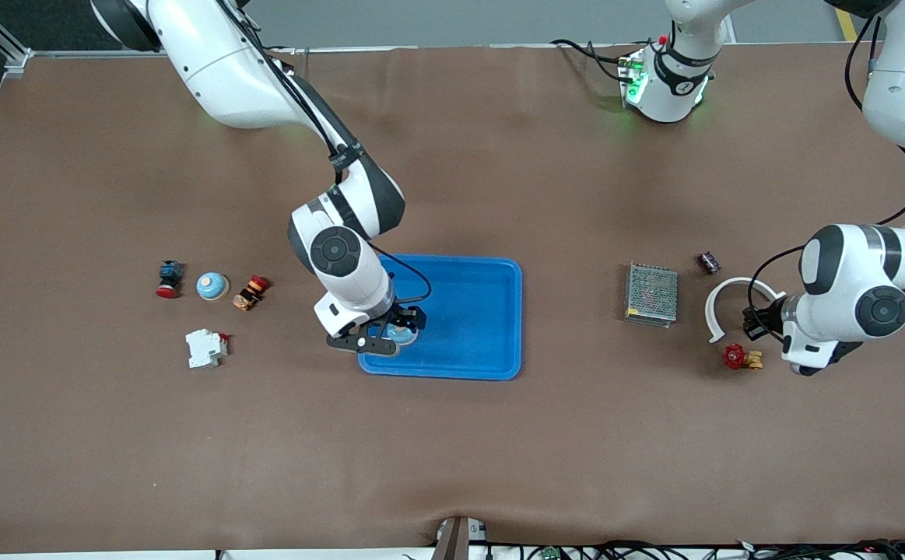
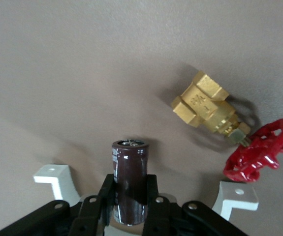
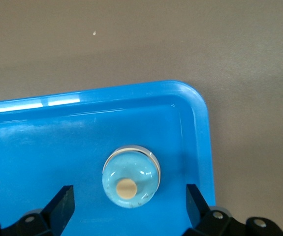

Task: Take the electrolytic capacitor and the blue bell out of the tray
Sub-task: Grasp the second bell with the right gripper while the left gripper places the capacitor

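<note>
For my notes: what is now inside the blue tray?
Only a blue bell lies in the tray, in a corner near the front camera. The open right tool straddles it. The arm covers part of the tray floor.

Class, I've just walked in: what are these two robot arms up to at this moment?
They are emptying the blue tray. The left gripper is shut on the brown capacitor, held over the table by a brass valve and a white ring, at the left arm's end. The right gripper is open, its fingers on either side of the blue bell, which sits in a tray corner.
</note>
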You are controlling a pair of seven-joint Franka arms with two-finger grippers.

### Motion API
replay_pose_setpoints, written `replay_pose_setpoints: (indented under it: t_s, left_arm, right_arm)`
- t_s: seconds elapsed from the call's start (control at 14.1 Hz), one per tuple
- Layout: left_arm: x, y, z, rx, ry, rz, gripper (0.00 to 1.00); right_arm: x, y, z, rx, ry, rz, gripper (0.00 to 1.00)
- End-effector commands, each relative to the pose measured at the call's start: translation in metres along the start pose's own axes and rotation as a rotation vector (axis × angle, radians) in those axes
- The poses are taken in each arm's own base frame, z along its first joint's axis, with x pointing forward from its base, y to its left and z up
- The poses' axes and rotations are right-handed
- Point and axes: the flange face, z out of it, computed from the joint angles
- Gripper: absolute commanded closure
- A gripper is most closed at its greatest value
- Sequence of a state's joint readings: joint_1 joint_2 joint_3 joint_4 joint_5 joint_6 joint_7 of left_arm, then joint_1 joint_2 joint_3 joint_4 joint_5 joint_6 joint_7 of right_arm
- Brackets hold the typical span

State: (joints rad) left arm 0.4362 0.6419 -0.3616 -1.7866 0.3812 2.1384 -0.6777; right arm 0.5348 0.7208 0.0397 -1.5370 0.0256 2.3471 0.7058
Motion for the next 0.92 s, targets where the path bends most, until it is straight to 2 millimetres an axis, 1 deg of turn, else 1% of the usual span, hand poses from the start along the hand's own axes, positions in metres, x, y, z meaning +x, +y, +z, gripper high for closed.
replay_pose_setpoints:
  t_s: [0.0, 0.07, 0.14, 0.21, 0.43, 0.57, 0.71, 0.85]
  left_arm:
    - [-0.002, 0.004, 0.007, -0.001, 0.012, -0.014, 1.0]
    - [-0.001, 0.004, 0.007, 0.004, 0.018, -0.01, 0.83]
    - [-0.002, 0.005, 0.005, 0.008, 0.024, -0.006, 0.38]
    - [-0.002, 0.003, 0.001, 0.009, 0.031, -0.012, 0.0]
    - [-0.003, 0.008, -0.036, -0.01, 0.075, -0.016, 0.0]
    - [-0.007, 0.022, -0.07, -0.042, 0.124, 0.008, 0.0]
    - [-0.009, 0.029, -0.1, -0.06, 0.17, 0.025, 0.0]
    - [-0.016, 0.04, -0.131, -0.075, 0.22, 0.06, 0.0]
  right_arm:
    - [0.005, -0.006, 0.009, 0.009, 0.026, 0.002, 0.0]
    - [0.003, -0.006, 0.014, 0.01, 0.021, 0.005, 0.0]
    - [0.002, -0.006, 0.02, 0.009, 0.02, 0.004, 0.0]
    - [0.001, -0.008, 0.022, 0.011, 0.024, -0.001, 0.0]
    - [-0.003, -0.008, 0.035, 0.001, 0.017, -0.008, 0.0]
    - [-0.002, -0.007, 0.039, 0.004, 0.02, -0.006, 0.0]
    - [-0.004, -0.007, 0.042, 0.004, 0.016, -0.004, 0.0]
    - [-0.005, -0.007, 0.047, -0.004, 0.012, -0.01, 0.0]
